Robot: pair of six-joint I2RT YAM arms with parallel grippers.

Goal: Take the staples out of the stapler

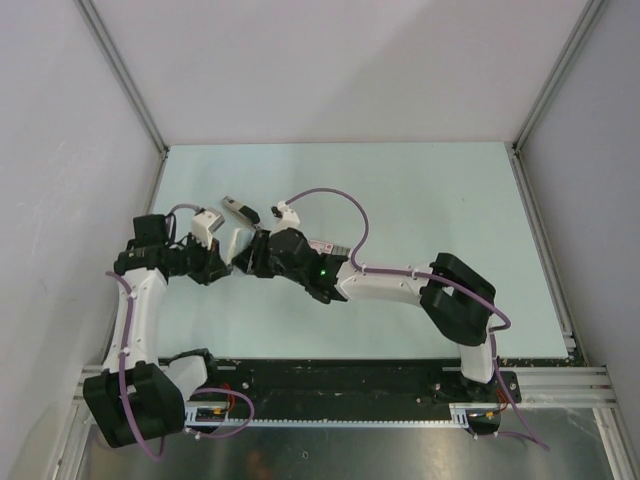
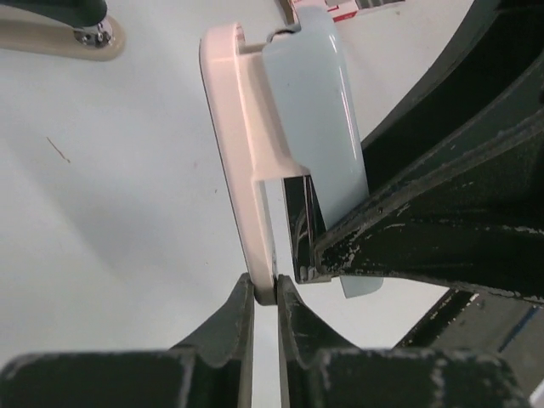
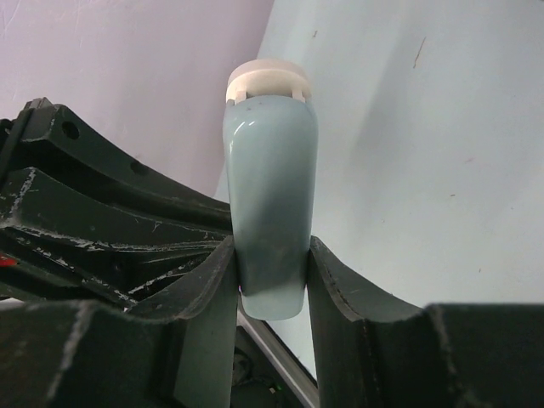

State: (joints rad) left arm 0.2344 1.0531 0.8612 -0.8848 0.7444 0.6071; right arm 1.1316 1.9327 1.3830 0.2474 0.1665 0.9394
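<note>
The stapler (image 1: 236,240) has a pale blue cover (image 3: 270,178) and a cream base (image 2: 242,144), and is held off the table between both grippers. It is not yet opened out, and a finger of my right gripper shows between base and cover. My left gripper (image 2: 265,287) is shut on the near end of the cream base; it also shows in the top view (image 1: 226,262). My right gripper (image 3: 270,259) is shut on the blue cover's sides, and it shows in the top view (image 1: 252,254) too. Its dark fingers (image 2: 425,212) fill the right of the left wrist view.
A second stapler, dark with a beige base (image 2: 85,34), lies on the table just behind (image 1: 240,208). A small flat pink-red and grey striped object (image 1: 330,246) lies by the right wrist; its edge shows in the left wrist view (image 2: 340,10). Grey walls enclose the pale table (image 1: 430,200).
</note>
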